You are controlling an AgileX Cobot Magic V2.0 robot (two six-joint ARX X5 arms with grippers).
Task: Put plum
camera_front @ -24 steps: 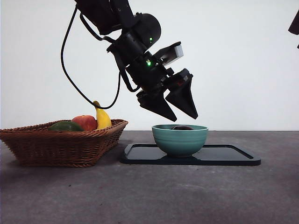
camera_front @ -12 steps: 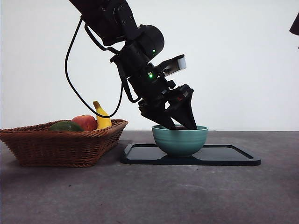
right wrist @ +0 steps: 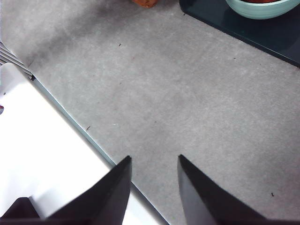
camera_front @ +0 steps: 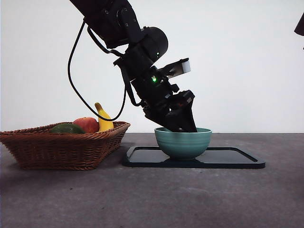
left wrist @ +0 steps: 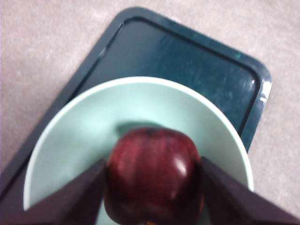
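Now the plum is held between the jaws of the left end effector, inside the green bowl. A firm grip should be kept, probably, until the fruit is lifted clear of the rim; the right end effector waits, narrowly parted.

The plum is glossy dark maroon, the bowl pale teal, the tray dark blue-green. The woven basket is brown, holding a red apple, yellow banana and green fruit; the worktop is speckled grey.

From the front, the glossy dark maroon plum hides behind the teal ceramic bowl's wall; the wrist picture cuts off its underside, perhaps touching the bowl.
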